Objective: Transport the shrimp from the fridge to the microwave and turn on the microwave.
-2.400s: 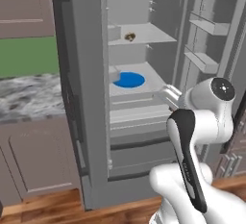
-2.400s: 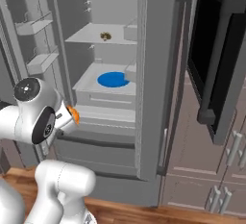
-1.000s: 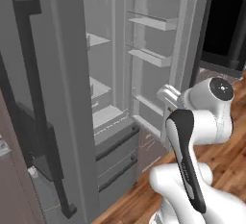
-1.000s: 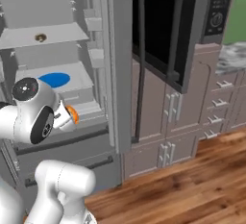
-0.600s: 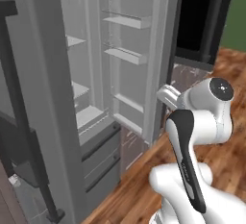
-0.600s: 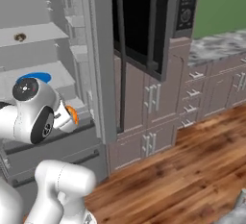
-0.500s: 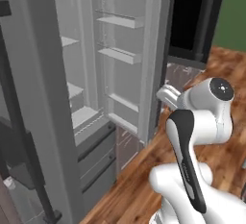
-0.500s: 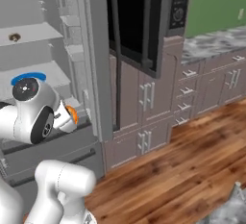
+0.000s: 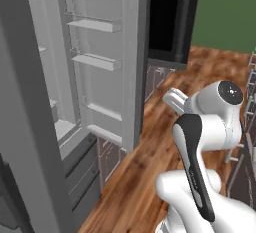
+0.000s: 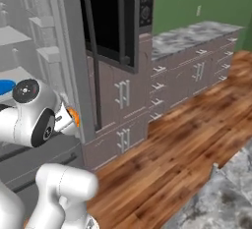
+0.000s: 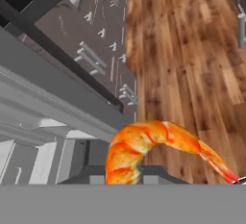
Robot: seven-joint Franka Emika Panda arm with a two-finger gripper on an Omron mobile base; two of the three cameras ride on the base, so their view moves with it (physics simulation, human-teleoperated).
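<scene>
**Shrimp out of the fridge, microwave yet to be reached**

The hand (image 10: pixel 73 117) is closed narrowly on the shrimp (image 11: pixel 153 146), carried low in front of the open fridge (image 9: pixel 100 67). The fridge step looks done. What remains: bring the shrimp to the microwave (image 10: pixel 115 21), whose door stands open, set it inside, close up and start it. No brand or writing is legible anywhere
</scene>
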